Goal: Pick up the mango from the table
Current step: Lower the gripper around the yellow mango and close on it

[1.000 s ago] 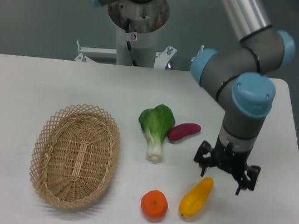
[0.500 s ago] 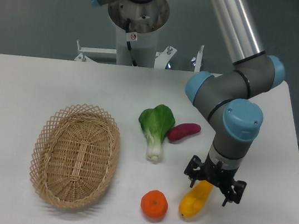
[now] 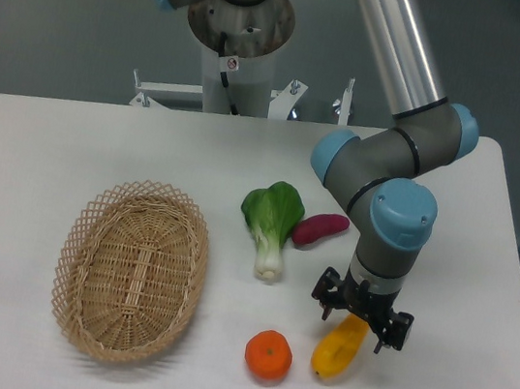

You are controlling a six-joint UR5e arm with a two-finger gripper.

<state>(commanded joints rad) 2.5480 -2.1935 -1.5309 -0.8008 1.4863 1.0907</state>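
Camera view from the front shows our arm bent over the right half of the table [image 3: 43,138], its wrist pointing straight down. Our gripper [image 3: 359,319] hangs directly above the upper end of the mango [image 3: 338,349], with one black finger showing on the left of the fruit and the other on the right. We see the fingers spread apart, wider than the fruit between them, and they are not pressing on it. Whether the tips reach down to the tabletop we cannot tell, since the gripper body hides that end of the fruit.

The mango lies on the table near the front edge, right of centre, tilted so that its lower end points toward the front left. Its yellow skin stays yellow down to that lower end.

Just to the left of it sits a round orange [image 3: 268,354], close but not touching. Farther back we see a green leafy cabbage [image 3: 273,218] with its white stalk toward the front, and a purple sweet potato [image 3: 320,228] lying against the right side of its leaves. A woven oval basket [image 3: 131,268] rests on the left part of the table, well apart from the fruit.
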